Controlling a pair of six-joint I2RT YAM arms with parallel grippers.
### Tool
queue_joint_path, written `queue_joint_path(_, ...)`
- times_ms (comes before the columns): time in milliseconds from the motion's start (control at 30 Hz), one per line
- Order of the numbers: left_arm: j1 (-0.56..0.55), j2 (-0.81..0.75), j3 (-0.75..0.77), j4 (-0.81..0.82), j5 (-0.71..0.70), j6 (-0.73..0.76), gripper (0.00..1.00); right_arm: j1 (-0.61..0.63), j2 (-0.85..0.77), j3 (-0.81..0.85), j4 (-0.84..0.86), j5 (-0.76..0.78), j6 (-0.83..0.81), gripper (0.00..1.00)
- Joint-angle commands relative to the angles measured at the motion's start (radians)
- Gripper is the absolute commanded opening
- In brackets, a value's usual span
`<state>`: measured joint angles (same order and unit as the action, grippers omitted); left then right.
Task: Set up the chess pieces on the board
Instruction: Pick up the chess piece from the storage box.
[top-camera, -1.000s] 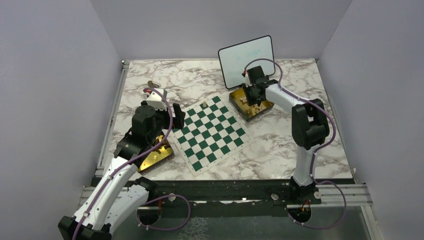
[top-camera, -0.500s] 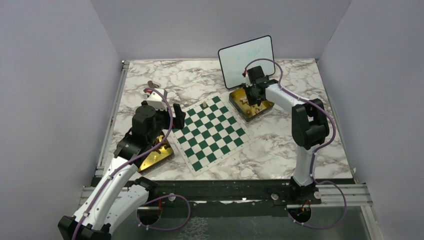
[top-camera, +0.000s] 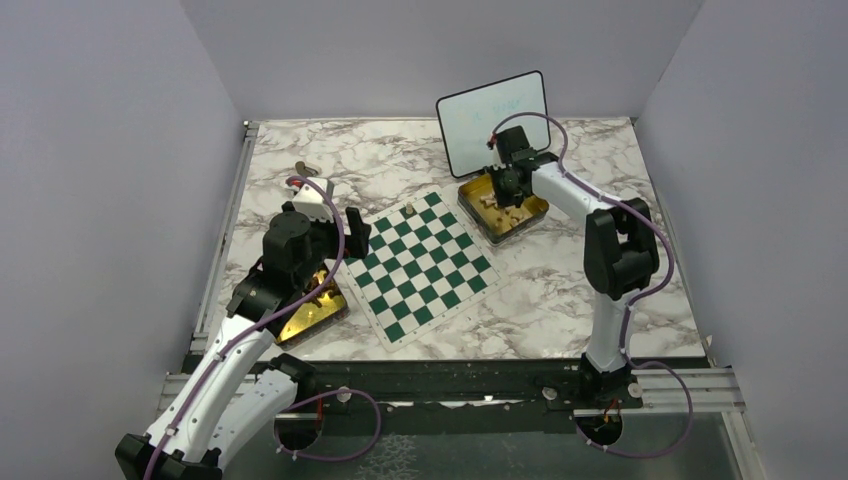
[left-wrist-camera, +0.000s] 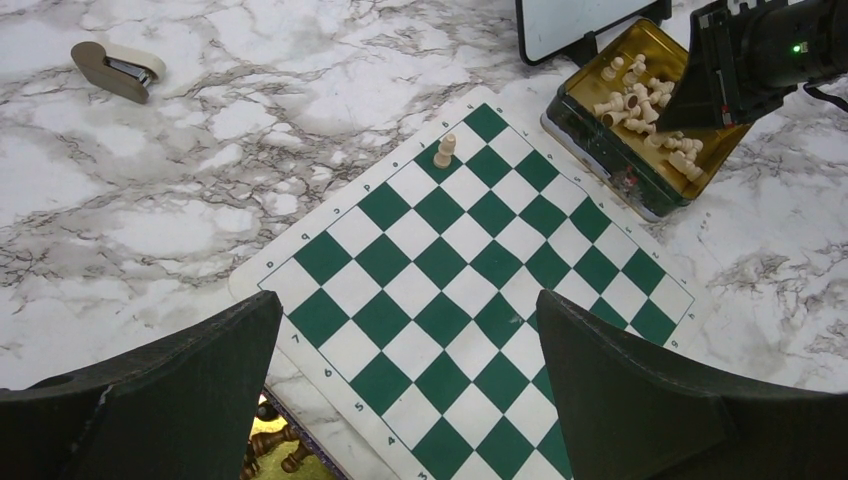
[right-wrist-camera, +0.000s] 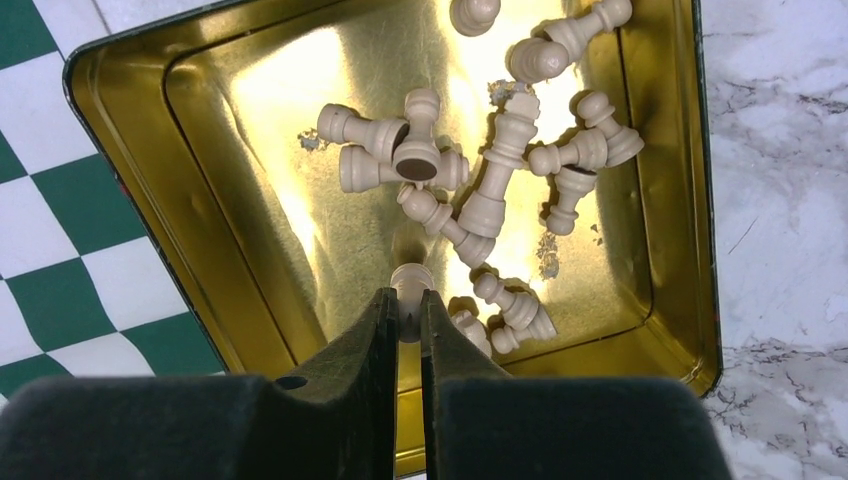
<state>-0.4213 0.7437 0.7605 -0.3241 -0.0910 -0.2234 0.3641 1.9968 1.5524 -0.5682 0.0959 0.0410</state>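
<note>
Inside the gold tin (right-wrist-camera: 700, 200) beside the board (left-wrist-camera: 440, 260), we see the right gripper (right-wrist-camera: 405, 300) clamped on one pale chess piece (right-wrist-camera: 410, 280) (others lie around it). The left gripper (left-wrist-camera: 408, 310) gapes over the board.

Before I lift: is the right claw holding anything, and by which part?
Right claw pinches a pale beige wooden chess piece, whose rounded end pokes out beyond it; which end that is cannot be told.

Just one pale chess piece (top-camera: 410, 208) standing on the board's (top-camera: 430, 270) far corner. Right pincer (top-camera: 503, 195) is down in the gold tin (top-camera: 535, 212) by the whiteboard (top-camera: 493, 120), left pincer (top-camera: 345, 240) hangs near the board's left corner.
</note>
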Motion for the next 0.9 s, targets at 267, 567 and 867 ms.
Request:
queue_joint_path(267, -0.007, -0.007, -0.004, 0.008, -0.013, -0.002, 0.99, -0.006, -0.123, 0.077, -0.129, -0.041, 0.066, 0.05)
queue_joint_path(567, -0.007, 0.004, -0.002, 0.01, 0.008, -0.011, 0.99, 0.033, -0.171, 0.103, -0.152, -0.121, 0.098, 0.05)
queue_joint_path(867, -0.006, -0.005, -0.003, 0.01, 0.004, -0.007, 0.99, 0.145, -0.07, 0.232, -0.17, -0.101, 0.138, 0.05)
